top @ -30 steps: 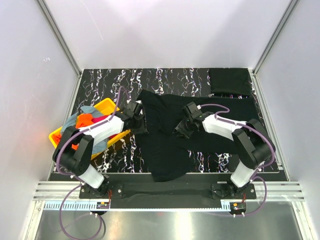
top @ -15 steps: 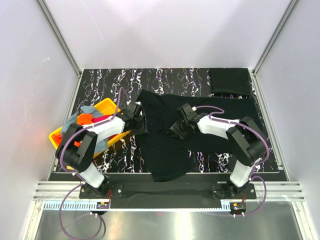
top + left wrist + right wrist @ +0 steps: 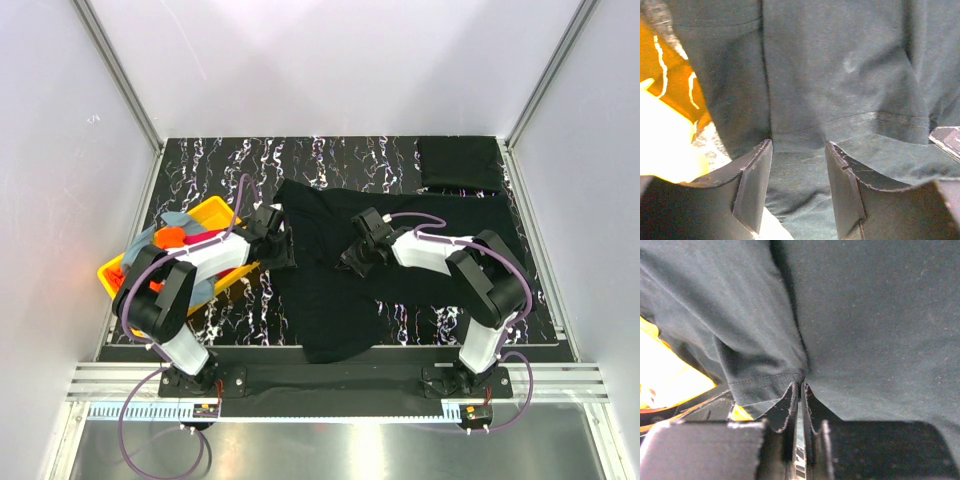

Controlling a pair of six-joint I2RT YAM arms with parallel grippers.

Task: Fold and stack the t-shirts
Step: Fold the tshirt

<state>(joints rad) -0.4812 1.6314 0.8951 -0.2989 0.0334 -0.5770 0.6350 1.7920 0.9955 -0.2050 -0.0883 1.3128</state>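
A black t-shirt (image 3: 330, 300) lies spread and rumpled across the middle of the table. My left gripper (image 3: 283, 250) sits low at its left edge, next to the yellow bin. In the left wrist view my left gripper (image 3: 797, 187) is open, with the shirt's fabric (image 3: 840, 75) under and between its fingers (image 3: 752, 185). My right gripper (image 3: 350, 262) is at the shirt's middle. In the right wrist view my right gripper (image 3: 801, 387) is shut on a pinched fold of the shirt (image 3: 880, 330) beside a stitched hem. A folded black shirt (image 3: 460, 162) lies at the back right corner.
A yellow bin (image 3: 215, 207) with several coloured garments stands at the left, touching the shirt's edge; it also shows in the left wrist view (image 3: 665, 160) and the right wrist view (image 3: 670, 380). The marbled black table (image 3: 340, 155) has white walls behind it and on both sides.
My right gripper has moved a little to the left and closed on the fold of the shirt. My left gripper has hardly moved.
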